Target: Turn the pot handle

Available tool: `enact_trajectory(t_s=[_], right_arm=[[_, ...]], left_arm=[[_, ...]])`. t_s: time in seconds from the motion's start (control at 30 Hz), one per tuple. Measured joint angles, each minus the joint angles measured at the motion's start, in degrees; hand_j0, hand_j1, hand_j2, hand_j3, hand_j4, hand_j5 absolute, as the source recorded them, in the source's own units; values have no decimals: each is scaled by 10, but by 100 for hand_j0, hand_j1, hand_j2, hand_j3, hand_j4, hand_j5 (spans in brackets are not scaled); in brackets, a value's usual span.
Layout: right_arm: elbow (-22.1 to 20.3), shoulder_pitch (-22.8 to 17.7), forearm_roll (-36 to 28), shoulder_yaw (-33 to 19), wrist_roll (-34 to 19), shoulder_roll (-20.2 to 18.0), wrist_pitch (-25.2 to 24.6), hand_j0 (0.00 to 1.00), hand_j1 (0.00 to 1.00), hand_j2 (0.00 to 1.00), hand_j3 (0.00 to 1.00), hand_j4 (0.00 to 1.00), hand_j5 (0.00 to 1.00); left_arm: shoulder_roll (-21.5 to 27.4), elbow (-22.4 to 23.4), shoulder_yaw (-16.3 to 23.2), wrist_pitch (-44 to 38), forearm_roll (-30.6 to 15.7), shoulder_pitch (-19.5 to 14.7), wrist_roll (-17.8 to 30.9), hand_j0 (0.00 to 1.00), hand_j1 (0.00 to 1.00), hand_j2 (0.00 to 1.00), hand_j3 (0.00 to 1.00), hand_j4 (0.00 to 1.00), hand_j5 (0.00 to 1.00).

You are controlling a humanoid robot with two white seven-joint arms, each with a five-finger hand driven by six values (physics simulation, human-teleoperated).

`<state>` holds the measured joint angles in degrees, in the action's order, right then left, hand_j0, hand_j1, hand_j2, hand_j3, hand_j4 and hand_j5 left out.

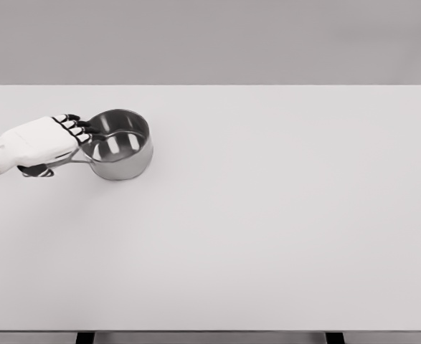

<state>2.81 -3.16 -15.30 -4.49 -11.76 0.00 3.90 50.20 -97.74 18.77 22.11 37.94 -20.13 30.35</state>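
A shiny steel pot (pixel 120 145) stands upright on the white table (pixel 267 215), at the left and toward the back. Its thin handle (pixel 79 160) points left, toward the table's edge. My left hand (pixel 68 152) comes in from the left edge and lies over that handle. Its dark-tipped fingers (pixel 79 129) curl down by the pot's near rim, and the thumb (pixel 36 170) sits below the handle. Most of the handle is hidden under the palm. The right arm does not show.
The table's far edge (pixel 210 86) runs just behind the pot, and its left edge is close to my wrist. Nothing else stands on the surface.
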Motion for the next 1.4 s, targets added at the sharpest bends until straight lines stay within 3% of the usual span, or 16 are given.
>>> enact_trajectory(t_s=[0.87, 1.4], right_arm=[[0, 0, 0, 0, 0, 0, 0, 100, 100, 100, 100, 100, 100], [0, 0, 0, 0, 0, 0, 0, 100, 100, 100, 100, 100, 100]], left_arm=[[-3, 99, -42, 0, 0, -8, 0, 100, 100, 100, 100, 100, 100], [-22, 158, -54, 0, -3, -34, -1, 100, 100, 100, 100, 100, 100]])
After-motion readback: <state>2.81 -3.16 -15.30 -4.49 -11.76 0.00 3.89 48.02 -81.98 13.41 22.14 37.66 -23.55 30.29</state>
